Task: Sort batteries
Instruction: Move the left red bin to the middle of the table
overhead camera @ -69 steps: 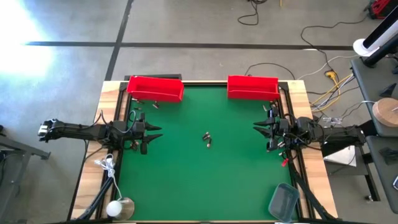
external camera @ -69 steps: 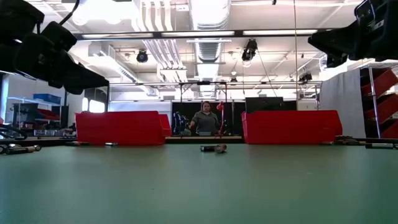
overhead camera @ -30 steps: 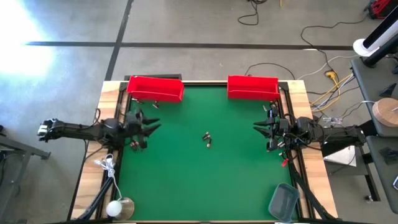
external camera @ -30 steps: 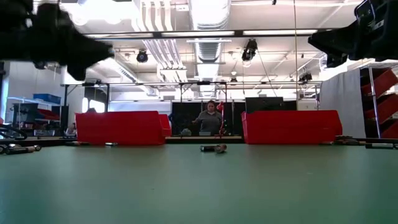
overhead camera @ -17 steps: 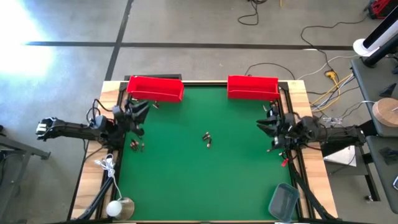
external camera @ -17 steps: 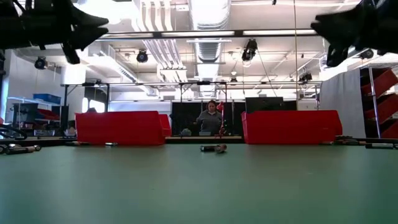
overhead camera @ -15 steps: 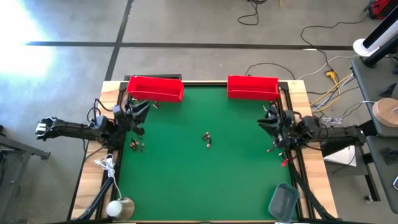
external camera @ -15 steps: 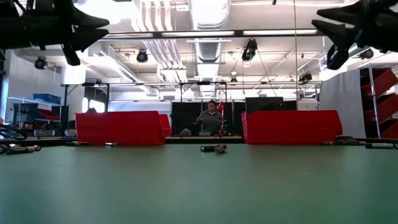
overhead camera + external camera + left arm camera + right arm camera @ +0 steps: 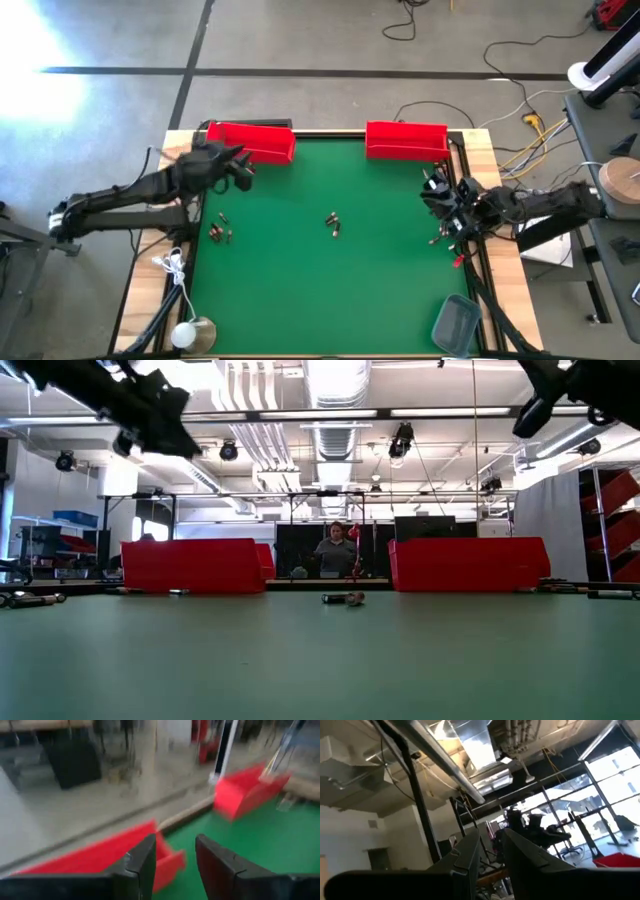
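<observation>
The left arm has been swung from the table's left edge toward the far-left corner, and the left gripper [image 9: 238,160] is now held just beside the left bin [image 9: 252,143]. In the left wrist view its fingers [image 9: 145,862] are seen apart with nothing between them. This is judged a repositioning rather than a delivery.

The right gripper [image 9: 434,192] has been tilted upward at the right edge, its camera now aimed at the ceiling. Its fingers [image 9: 470,851] are nearly closed, with a narrow gap and nothing visible in it.

No batteries have been moved: three lie at the table's centre, and a small group [image 9: 220,232] lies near the left edge. Sorting of these is judged not yet started.
</observation>
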You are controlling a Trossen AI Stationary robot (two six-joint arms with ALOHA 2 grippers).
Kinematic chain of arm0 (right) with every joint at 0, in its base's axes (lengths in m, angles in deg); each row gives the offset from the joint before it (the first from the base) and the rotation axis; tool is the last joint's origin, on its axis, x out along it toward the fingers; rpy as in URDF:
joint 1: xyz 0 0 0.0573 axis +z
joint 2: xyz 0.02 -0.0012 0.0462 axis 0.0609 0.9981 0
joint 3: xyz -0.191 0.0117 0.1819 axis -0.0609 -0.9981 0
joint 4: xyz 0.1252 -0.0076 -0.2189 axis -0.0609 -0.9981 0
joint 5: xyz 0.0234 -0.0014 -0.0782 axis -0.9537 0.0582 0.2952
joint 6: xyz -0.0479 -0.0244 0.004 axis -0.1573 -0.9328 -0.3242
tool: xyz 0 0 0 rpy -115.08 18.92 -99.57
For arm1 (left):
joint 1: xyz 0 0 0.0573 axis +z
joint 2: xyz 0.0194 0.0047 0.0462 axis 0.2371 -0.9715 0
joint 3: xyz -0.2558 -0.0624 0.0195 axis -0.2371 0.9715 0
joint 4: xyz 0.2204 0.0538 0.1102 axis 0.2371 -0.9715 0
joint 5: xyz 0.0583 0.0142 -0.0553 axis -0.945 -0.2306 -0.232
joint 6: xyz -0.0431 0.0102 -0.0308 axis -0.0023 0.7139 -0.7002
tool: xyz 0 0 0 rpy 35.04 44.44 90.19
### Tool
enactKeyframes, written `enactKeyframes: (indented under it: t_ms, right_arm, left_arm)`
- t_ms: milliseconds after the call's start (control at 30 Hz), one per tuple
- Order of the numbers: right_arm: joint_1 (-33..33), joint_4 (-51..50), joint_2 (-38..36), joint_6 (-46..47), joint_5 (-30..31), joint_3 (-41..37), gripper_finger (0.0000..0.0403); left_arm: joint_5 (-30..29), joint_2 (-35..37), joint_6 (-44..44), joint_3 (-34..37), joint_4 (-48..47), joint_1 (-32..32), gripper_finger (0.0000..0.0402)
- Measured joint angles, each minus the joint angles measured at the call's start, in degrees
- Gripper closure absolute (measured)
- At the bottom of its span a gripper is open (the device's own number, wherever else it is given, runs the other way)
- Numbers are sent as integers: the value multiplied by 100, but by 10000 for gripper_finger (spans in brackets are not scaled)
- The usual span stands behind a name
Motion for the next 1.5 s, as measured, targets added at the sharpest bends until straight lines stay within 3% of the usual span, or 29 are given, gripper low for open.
enactKeyframes:
  t_ms: [133,200,400,633,800,933,1333,1500]
  right_arm:
    - [113,143,1255,-99,-55,385,337]
    - [139,-38,1855,-106,-55,651,339]
    - [138,-397,3325,-1175,-37,1767,327]
    - [165,-2931,4209,-2210,11,3412,268]
    - [325,-4898,4472,-2525,-9,4335,224]
    - [458,-5654,4492,-2547,-9,4694,206]
    - [501,-6091,4430,-2245,-4,4689,207]
    - [501,-6189,4420,-2244,1,4677,215]
  left_arm:
    - [1162,-341,504,-71,-65,1044,265]
    - [1467,-530,839,-83,-133,1412,252]
    - [1502,-1189,2004,-278,-334,2002,206]
    - [1535,-2161,3658,-713,-857,2003,185]
    - [1564,-2942,4385,-1312,-1251,2014,189]
    - [1960,-3620,4672,-2033,-1883,2101,203]
    - [2163,-5760,4878,-3689,-3807,2425,267]
    - [2161,-6232,4812,-4044,-3903,2429,313]
